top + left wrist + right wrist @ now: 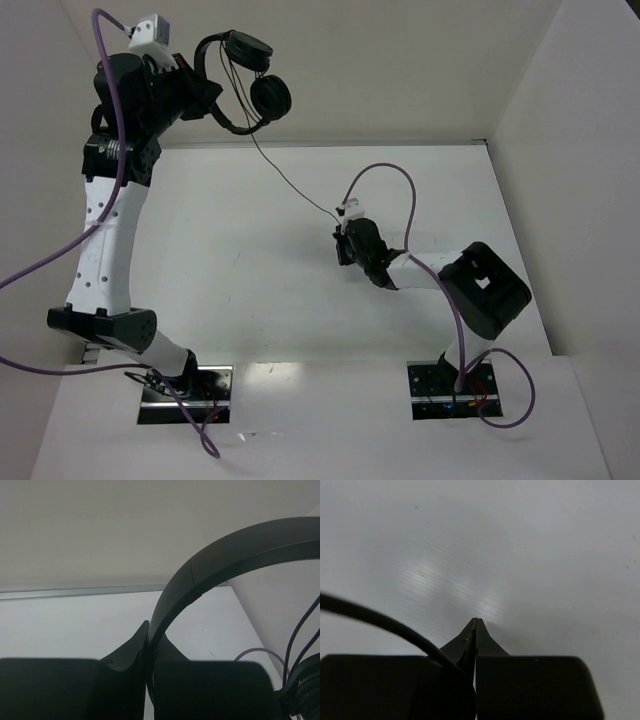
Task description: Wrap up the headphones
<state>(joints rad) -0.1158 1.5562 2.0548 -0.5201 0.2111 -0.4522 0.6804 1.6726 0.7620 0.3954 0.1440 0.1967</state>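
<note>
Left tool on smooth, thin-arched black headphones

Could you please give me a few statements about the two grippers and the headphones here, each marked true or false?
1. The left gripper is shut on the headband of the headphones. True.
2. The headphones lie flat on the table. False: they are held up above the table by the left gripper.
3. The right gripper is shut on the cord. True.
4. The cord is fully wound around the headband. False: it runs in a long line from the headphones down to the right gripper.
</note>
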